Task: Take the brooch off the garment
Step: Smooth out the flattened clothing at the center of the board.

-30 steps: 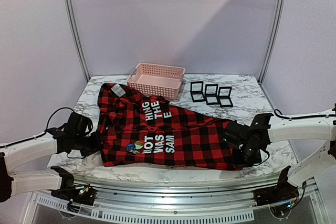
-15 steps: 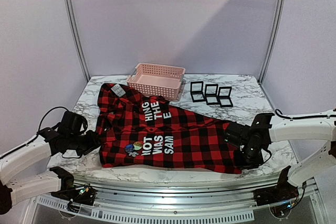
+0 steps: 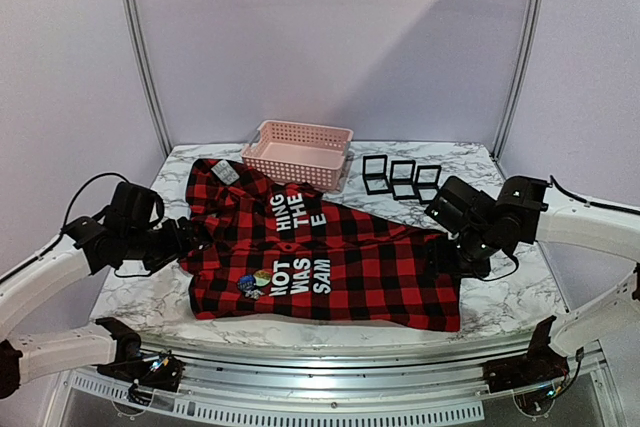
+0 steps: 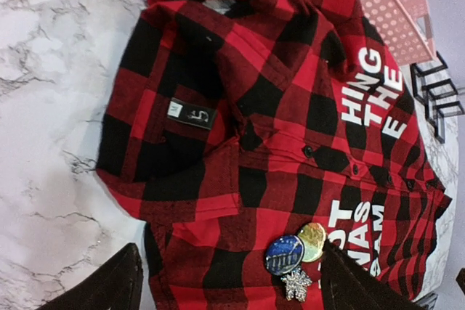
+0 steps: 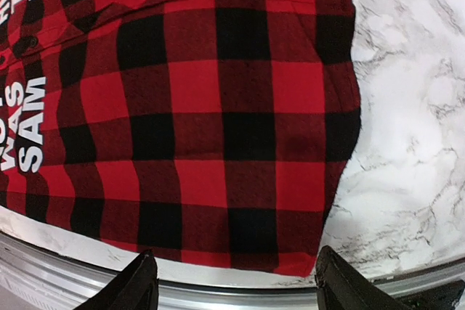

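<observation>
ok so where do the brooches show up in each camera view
top external: the brooches sit on the near left part of the garment, just left of the white lettering.
left wrist: bottom centre, just left of the lettering.
right wrist: not in it; only plaid, with the lettering at the left edge.
shared landmark: the white lettering.

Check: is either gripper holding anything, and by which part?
Nothing is held. The left gripper and right gripper are both open over the garment, with no cloth pinched between their fingers.
</observation>
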